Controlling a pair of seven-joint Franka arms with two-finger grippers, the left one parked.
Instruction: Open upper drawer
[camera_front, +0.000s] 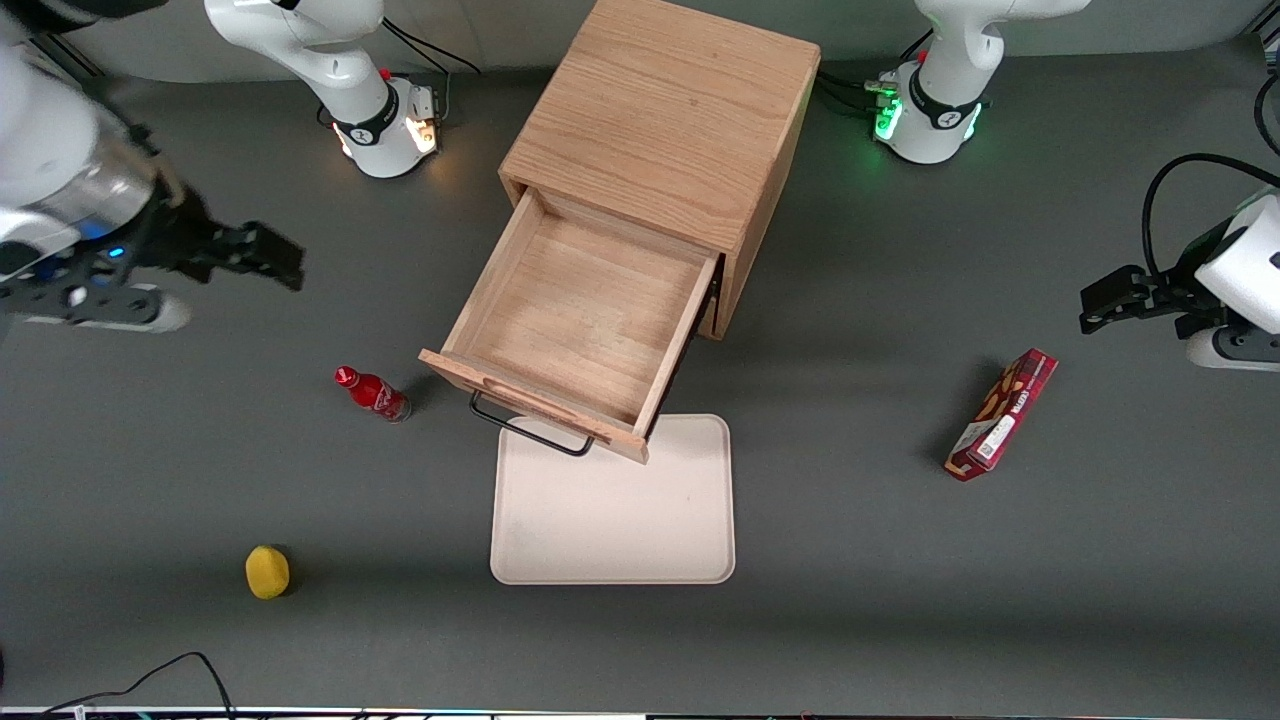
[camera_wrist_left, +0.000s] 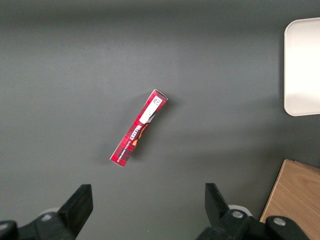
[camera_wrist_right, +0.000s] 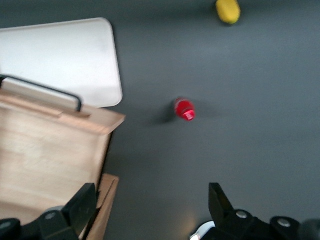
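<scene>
The boxy oak cabinet (camera_front: 665, 110) stands in the middle of the table. Its upper drawer (camera_front: 580, 310) is pulled far out toward the front camera, and its plain wood box is empty. The thin black wire handle (camera_front: 525, 425) hangs on the drawer's front board. The drawer also shows in the right wrist view (camera_wrist_right: 45, 160) with its handle (camera_wrist_right: 45, 90). The lower drawer is hidden under it. My right gripper (camera_front: 255, 255) is open and empty, raised well off toward the working arm's end of the table, apart from the drawer. It holds nothing in the right wrist view (camera_wrist_right: 152, 210).
A white tray (camera_front: 612, 510) lies in front of the drawer, partly under its front. A small red bottle (camera_front: 372, 393) stands beside the drawer front. A yellow lemon-like object (camera_front: 267, 572) lies nearer the front camera. A red snack box (camera_front: 1003, 413) lies toward the parked arm's end.
</scene>
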